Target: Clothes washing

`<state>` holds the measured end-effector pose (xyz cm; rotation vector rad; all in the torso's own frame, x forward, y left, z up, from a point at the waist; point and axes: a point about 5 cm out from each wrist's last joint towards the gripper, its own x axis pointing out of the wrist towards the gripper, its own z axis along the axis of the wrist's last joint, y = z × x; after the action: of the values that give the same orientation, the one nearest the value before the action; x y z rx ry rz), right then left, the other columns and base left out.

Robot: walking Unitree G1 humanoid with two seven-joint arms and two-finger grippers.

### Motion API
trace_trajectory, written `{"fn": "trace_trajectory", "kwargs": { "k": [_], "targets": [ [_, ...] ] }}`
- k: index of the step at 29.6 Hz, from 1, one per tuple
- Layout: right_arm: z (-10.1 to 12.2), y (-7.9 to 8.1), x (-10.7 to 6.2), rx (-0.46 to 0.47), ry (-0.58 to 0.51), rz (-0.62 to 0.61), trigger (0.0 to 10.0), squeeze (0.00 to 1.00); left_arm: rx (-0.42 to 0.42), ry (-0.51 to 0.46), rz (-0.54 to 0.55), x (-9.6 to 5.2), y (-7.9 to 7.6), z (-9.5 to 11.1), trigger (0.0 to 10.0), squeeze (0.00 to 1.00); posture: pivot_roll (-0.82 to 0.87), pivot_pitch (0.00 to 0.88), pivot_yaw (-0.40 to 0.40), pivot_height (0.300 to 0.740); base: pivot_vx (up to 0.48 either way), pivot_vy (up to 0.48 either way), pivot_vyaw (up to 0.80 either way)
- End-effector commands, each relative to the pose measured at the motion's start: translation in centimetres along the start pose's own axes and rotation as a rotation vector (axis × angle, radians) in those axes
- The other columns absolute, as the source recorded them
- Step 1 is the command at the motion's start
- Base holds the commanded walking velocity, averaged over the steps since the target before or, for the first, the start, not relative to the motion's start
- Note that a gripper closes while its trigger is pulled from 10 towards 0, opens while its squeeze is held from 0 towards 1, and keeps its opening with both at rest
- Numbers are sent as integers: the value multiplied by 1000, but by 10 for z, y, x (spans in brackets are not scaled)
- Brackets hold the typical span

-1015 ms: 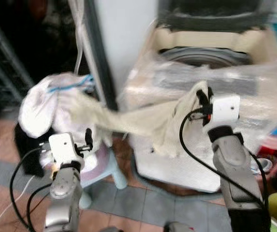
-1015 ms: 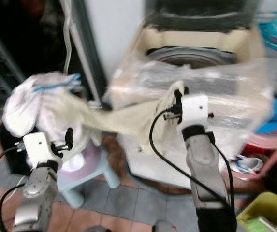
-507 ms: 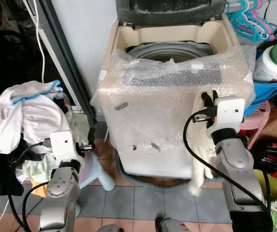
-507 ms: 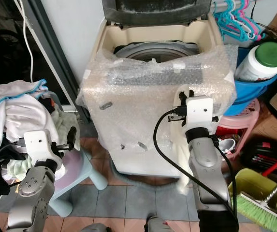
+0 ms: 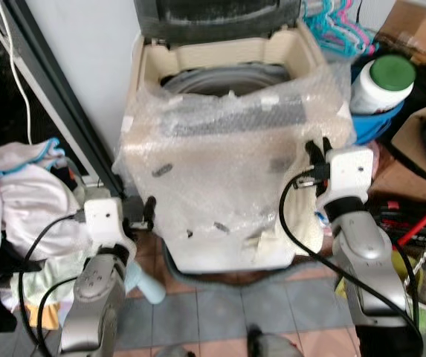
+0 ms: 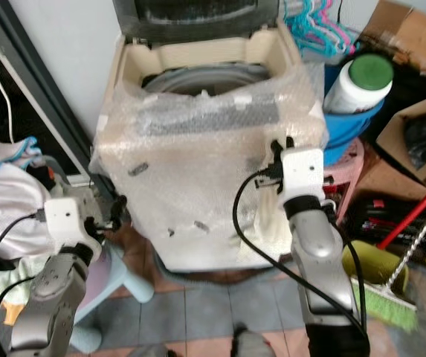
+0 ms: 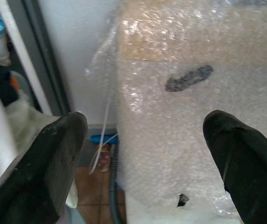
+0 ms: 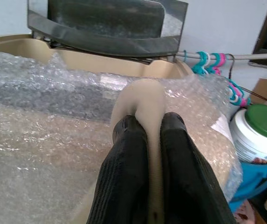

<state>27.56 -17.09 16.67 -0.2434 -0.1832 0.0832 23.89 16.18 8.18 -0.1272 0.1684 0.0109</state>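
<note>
A cream top-loading washing machine (image 5: 220,186), wrapped in bubble wrap, stands ahead with its lid (image 5: 213,18) up and its drum (image 5: 220,74) exposed. My right gripper (image 5: 317,152) is at the machine's front right corner, shut on a cream cloth (image 8: 140,100). The cloth (image 6: 272,223) hangs down beside the machine's front. In the right wrist view the fabric folds over the two closed fingers (image 8: 124,168). My left gripper (image 5: 149,208) is open and holds nothing, low at the machine's front left corner (image 7: 145,123). A heap of white laundry (image 5: 12,201) lies at the left.
A dark doorframe (image 5: 56,97) runs left of the machine. At the right are a white jar with a green lid (image 5: 380,82) in a blue basin, coloured hangers (image 5: 331,22), cardboard boxes (image 5: 421,126), a red-handled broom (image 6: 413,223) and a pale stool (image 6: 123,279).
The cream cloth, stretched from the laundry heap a second ago, has come free and hangs from the right gripper. The whole view has swung right, towards the washer.
</note>
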Motion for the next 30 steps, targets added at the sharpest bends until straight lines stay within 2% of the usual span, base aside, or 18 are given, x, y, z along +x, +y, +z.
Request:
{"fn": "trace_trajectory", "kwargs": {
  "k": [1,3,5,6,8,9,12,14,17,18,20,22,24,25,26,28,29,30],
  "targets": [
    [6,6,4,3,-28,47,10000,0,13,-10,5,-3,2,3,10000,0,-68,39,111,740,0,0,0],
    [14,12,7,-20,-61,115,10000,0,13,-10,3,-3,2,3,10000,0,-68,37,110,740,279,0,0],
    [30,22,10,-77,-140,232,10000,0,9,-3,4,-4,3,2,10000,0,-71,37,112,740,274,0,0],
    [34,25,11,-74,-161,263,10000,0,9,-1,4,-3,2,2,10000,0,-73,34,114,740,0,0,0],
    [59,27,25,-68,-246,343,10000,0,7,1,-8,-1,-1,2,10000,0,-81,41,116,740,0,0,725],
    [73,24,35,-93,-300,373,10000,0,3,-5,-21,0,-4,2,10000,0,-85,31,115,740,262,0,694],
    [81,23,40,-109,-326,387,10000,0,1,-8,-27,1,-5,3,10000,0,-85,28,114,740,262,0,694],
    [103,14,57,-145,-391,395,10000,0,0,-9,-26,3,-7,3,10000,0,-86,21,111,740,307,0,684],
    [122,5,77,-134,-430,401,10000,0,0,-10,-25,4,-8,3,10000,0,-87,18,109,740,307,0,667],
    [130,5,88,-126,-439,409,10000,0,-1,-11,-22,5,-8,3,10000,0,-88,17,109,740,307,0,625],
    [132,5,91,-128,-442,414,10000,0,-1,-10,-21,5,-8,3,10000,0,-90,14,110,740,307,0,613],
    [144,6,115,-128,-424,433,10000,0,-3,-9,-23,6,-10,2,10000,0,-83,8,107,740,306,0,0],
    [151,2,129,-129,-401,404,10000,0,-4,-10,-24,6,-11,2,10000,0,-74,5,103,740,304,0,0],
    [162,-8,141,-156,-392,331,10000,0,-3,-12,-24,6,-11,3,10000,0,-74,5,103,740,304,0,0],
    [162,-8,141,-156,-392,331,10000,0,-3,-12,-24,6,-11,3,10000,0,-74,5,103,740,304,0,0],
    [211,-41,154,-214,-491,108,10000,0,-2,-15,-12,5,-9,3,10000,0,-70,1,99,740,317,0,0],
    [211,-41,154,-214,-491,108,10000,0,-2,-15,-12,5,-9,3,10000,0,-70,1,99,740,319,0,0],
    [239,-60,151,-252,-572,-22,10000,0,0,-12,-6,5,-8,2,10000,0,-69,0,96,740,281,0,0]
  ]
}}
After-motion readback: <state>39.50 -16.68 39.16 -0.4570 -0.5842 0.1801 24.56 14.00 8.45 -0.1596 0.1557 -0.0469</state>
